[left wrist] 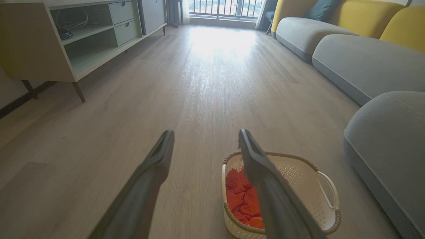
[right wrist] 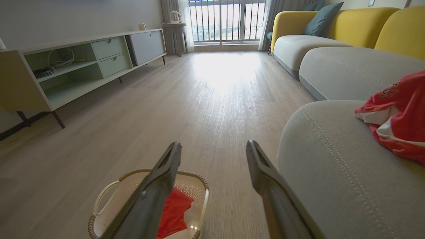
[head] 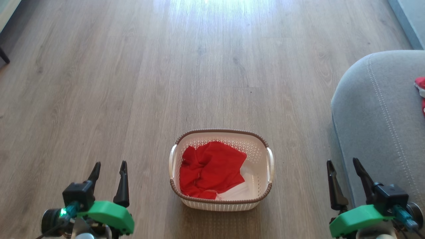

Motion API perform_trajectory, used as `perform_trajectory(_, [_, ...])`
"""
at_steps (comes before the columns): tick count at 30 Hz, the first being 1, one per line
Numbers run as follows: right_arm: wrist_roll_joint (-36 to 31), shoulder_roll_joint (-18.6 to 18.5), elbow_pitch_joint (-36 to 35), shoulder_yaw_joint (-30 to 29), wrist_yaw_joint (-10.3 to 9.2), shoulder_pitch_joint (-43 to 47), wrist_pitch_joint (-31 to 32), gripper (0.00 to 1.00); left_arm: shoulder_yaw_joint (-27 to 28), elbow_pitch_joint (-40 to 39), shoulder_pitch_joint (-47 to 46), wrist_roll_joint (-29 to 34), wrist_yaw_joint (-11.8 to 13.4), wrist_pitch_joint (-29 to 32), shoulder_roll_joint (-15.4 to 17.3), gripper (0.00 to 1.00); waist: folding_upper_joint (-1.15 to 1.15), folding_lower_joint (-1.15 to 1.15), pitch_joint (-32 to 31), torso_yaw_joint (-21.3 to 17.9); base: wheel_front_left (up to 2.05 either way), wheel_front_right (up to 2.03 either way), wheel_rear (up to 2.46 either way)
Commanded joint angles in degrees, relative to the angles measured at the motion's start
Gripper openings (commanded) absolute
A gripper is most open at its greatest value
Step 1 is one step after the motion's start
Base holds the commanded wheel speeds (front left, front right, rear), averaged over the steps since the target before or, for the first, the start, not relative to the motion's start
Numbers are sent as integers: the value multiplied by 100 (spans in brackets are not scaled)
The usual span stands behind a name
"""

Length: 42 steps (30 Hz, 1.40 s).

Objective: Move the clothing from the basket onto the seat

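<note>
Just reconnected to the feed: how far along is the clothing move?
Done: one red jersey lies on the seat. In hand: nothing, left pincer and right pincer open and empty. Left: the red garment in the basket.

Bright window glare on floor (head: 212, 13)

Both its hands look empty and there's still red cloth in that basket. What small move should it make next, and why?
Probably swing the right hand inward and down over the basket. It and the left hand are open and empty, red clothing lies in the basket, one garment is already on the seat, and the seat is on the right.
</note>
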Motion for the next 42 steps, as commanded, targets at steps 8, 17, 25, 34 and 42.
perform_trajectory(8, [79,-57,-188,78,-1,-243,-53,100,362,-245,-188,191,-165,-74,-68,100,0,1,1,0,0,0,0])
perform_trajectory(17, [72,-57,-285,4,-1,-306,-53,100,447,-259,-205,308,-273,-74,-173,100,0,1,213,-60,0,0,0])
perform_trajectory(25, [89,-57,-681,-193,-1,-931,-53,100,336,-345,-878,412,-455,-74,-164,100,0,1,1478,-245,0,0,0])
perform_trajectory(34, [307,-57,-1149,-342,-1,-1955,-53,100,-90,-222,-2146,758,-709,278,-33,100,0,1,3289,-609,0,0,0])
perform_trajectory(42, [665,-57,-1388,-71,-1,-2609,-53,100,-579,785,-3667,1103,-952,1052,-93,100,0,1,4570,-1146,0,0,0])
